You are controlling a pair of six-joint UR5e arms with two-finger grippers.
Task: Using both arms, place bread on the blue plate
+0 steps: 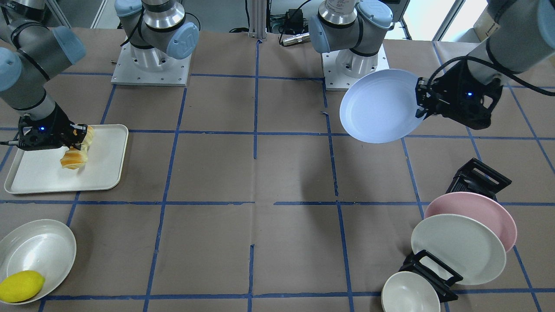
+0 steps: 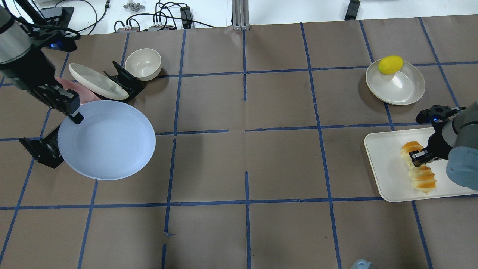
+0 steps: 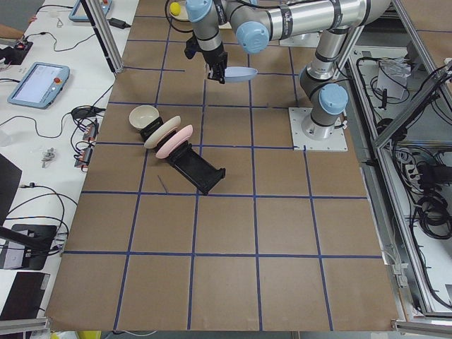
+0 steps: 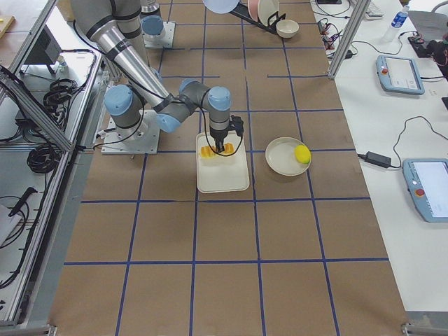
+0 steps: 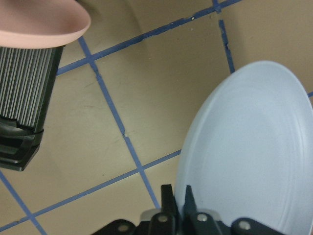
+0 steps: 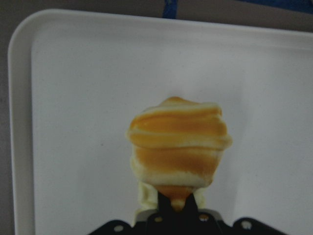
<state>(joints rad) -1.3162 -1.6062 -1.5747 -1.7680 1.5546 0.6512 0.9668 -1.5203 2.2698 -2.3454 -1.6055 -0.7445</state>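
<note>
The blue plate (image 2: pixel 112 142) is hanging above the surface (image 2: pixel 246 160), far from the white tray (image 2: pixel 384 175), its rim pinched by the left hand (image 2: pixel 76 117), seemingly as a landing spot, while the bread (image 2: pixel 424 178) is drooping over that tray, its middle clamped by the right hand (image 2: pixel 417 156).

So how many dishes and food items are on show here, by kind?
Plates: 3 (blue plate, pink plate, cream plate)
Bowls: 2 (small bowl, shallow bowl under the lemon)
Trays: 1 (white tray)
Food: 2 (bread, lemon)
Total: 8
</note>
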